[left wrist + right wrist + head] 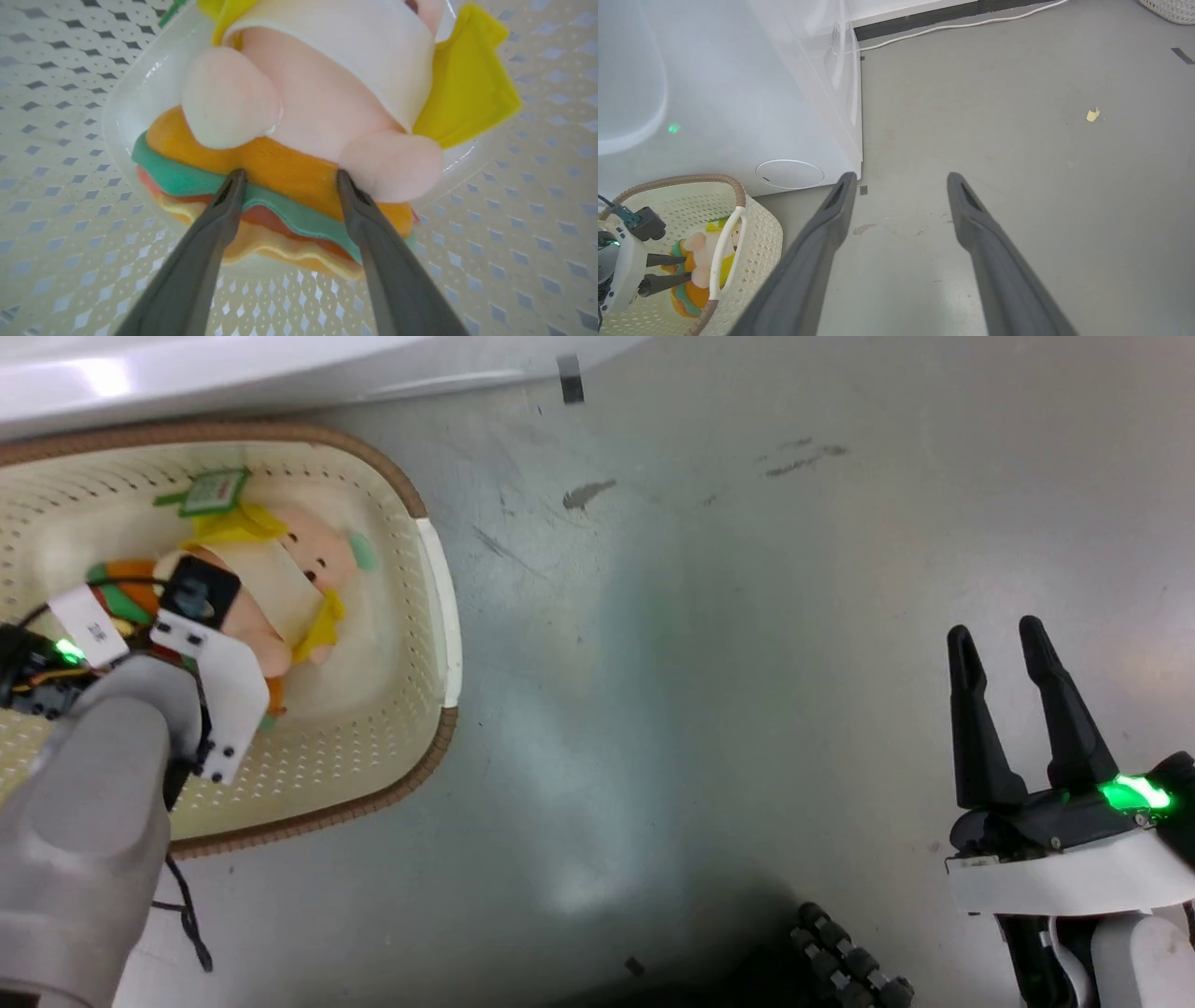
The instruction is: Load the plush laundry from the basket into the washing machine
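Note:
The plush laundry (280, 581) lies in the cream basket (411, 709), its pink face up, yellow trim and green tag toward the washing machine (187, 373). In the left wrist view my left gripper (289, 179) is open, its two fingertips set against the orange bun (280, 163) at the toy's lower end, astride it. The right wrist view shows the same left gripper (686, 268) reaching into the basket (752, 242) at the toy. My right gripper (995, 635) hangs open over the bare floor, far right of the basket, nothing between its fingers.
The washer's white body (738, 116) stands just behind the basket, with a round cover (789, 173) low on its front. A white cable (971, 23) runs along the far wall. A second woven basket (1171, 9) sits far off. Grey floor spreads to the right.

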Motion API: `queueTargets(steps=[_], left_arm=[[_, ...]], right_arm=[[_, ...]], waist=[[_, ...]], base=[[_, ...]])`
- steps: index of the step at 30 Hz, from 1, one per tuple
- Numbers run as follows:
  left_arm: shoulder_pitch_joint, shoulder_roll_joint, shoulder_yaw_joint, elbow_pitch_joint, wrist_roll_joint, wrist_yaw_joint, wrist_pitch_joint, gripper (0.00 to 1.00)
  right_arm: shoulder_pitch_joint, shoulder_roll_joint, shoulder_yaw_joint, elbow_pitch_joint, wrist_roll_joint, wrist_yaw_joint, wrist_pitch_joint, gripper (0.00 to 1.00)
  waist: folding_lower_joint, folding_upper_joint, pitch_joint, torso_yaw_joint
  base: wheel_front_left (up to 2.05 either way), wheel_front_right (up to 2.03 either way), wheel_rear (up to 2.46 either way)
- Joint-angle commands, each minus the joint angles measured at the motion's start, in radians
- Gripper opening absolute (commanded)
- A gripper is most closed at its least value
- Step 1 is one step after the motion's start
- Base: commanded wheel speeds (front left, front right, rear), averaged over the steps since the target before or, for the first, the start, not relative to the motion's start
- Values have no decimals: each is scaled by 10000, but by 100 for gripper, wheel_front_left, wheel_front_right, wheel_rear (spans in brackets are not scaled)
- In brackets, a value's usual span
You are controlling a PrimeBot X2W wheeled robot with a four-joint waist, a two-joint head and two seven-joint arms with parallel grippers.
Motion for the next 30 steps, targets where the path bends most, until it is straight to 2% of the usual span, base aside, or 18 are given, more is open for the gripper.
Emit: queueTargets(steps=[1,3,4,5,6,13,18,21,30], left_arm=[[-395,86,-113,408,-138,14,-47,100],[-587,143,-224,676,-169,-1,-68,100],[-659,160,-290,825,-192,-28,-52,88],[-659,160,-290,825,-192,-28,-52,88],[-826,201,-433,1058,-239,-105,-108,0],[-1225,389,-696,1804,-465,-173,-463,0],[-1282,476,-649,2437,-882,-12,-1013,0],[-795,26,-622,2611,-1094,36,-1638,0],[874,-1921,-135,3229,-2286,-157,-4080,0]], right_arm=[[-238,3,-18,-86,172,-8,-141,100],[-277,3,-13,-108,239,-8,-183,100],[-302,3,-3,-112,267,-8,-204,100],[-302,3,-3,-112,267,-8,-204,100],[-365,3,23,-113,317,-9,-246,100],[-782,3,98,-73,430,-9,-371,100],[-1356,3,216,-73,423,-9,-469,100],[-1398,3,25,4,91,-9,-469,100],[-434,3,-453,745,-936,-9,-469,100]], waist=[[0,-1,320,-90],[0,-1,502,-137],[0,-1,581,-160],[0,-1,581,-160],[0,-1,740,-213],[0,-1,1073,-418],[0,-1,967,-638],[0,-1,78,-356],[0,-1,-3354,940]], base=[[0,0,0],[0,0,0],[0,0,0],[0,0,0],[0,0,0],[0,0,0],[0,0,0],[0,0,0],[0,0,0]])
